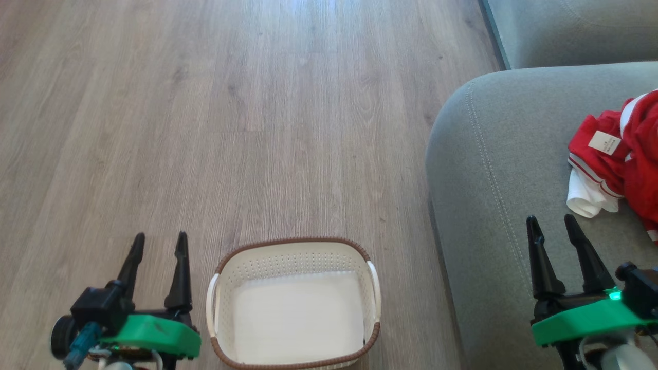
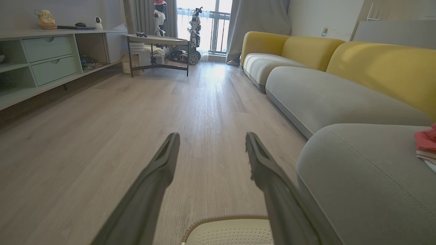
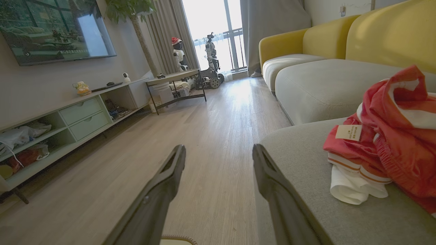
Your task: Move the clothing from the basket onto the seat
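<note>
Large grey-green fabric seat cushion (image 1: 493, 154), rounded edge, stitched seam. On it, to your right, lies the bright red mesh clothing with white trim (image 1: 632, 154): a slack heap, tag up. Risk as I judge it: a passing finger snags the mesh and drags it off. Small cream perforated plastic basket (image 1: 293, 240), brown woven-look rim, on the floor, bare inside. Left gripper (image 1: 159, 235) and right gripper (image 1: 551, 218): jaws parted, holding nothing.
</note>
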Available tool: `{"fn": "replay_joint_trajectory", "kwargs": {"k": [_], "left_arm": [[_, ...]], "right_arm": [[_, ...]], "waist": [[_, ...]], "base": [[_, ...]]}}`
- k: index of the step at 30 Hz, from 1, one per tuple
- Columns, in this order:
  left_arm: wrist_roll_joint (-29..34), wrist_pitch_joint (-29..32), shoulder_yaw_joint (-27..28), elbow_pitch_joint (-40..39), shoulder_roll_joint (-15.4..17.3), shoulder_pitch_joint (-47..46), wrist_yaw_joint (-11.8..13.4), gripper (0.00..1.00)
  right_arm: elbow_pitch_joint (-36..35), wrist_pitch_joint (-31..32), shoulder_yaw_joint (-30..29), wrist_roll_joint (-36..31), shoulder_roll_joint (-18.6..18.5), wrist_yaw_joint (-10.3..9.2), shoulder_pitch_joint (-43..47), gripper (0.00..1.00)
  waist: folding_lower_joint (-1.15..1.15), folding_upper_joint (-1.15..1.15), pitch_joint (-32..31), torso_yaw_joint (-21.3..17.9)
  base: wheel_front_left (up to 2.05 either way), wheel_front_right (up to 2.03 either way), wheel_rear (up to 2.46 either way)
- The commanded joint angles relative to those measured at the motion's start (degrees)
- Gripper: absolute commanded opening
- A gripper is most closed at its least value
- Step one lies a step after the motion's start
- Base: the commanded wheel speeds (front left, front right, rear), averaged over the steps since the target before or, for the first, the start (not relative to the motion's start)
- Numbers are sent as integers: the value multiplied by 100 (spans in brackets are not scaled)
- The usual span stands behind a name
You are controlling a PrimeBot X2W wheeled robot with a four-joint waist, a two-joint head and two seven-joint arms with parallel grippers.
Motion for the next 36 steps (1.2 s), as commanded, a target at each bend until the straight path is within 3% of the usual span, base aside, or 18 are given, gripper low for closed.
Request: {"fn": "replay_joint_trajectory", "kwargs": {"k": [1,7,8,36], "left_arm": [[79,-71,244,-134,0,-210,-34,100],[155,-71,325,-69,-80,-212,-151,100],[118,0,94,111,-95,-1,-155,0],[-1435,438,352,441,-217,-154,-310,0]], "right_arm": [[-201,-53,108,-24,-44,-1,-256,100],[-183,-53,128,-14,-35,-1,-263,100],[1,-1,12,1,4,0,0,0],[384,392,-47,1451,116,0,-154,0]], "waist": [[0,0,0,3],[0,0,-4,5],[0,0,-3,5],[0,0,9,-32]], "base": [[0,0,0],[0,0,0],[0,0,0],[0,0,0]]}}
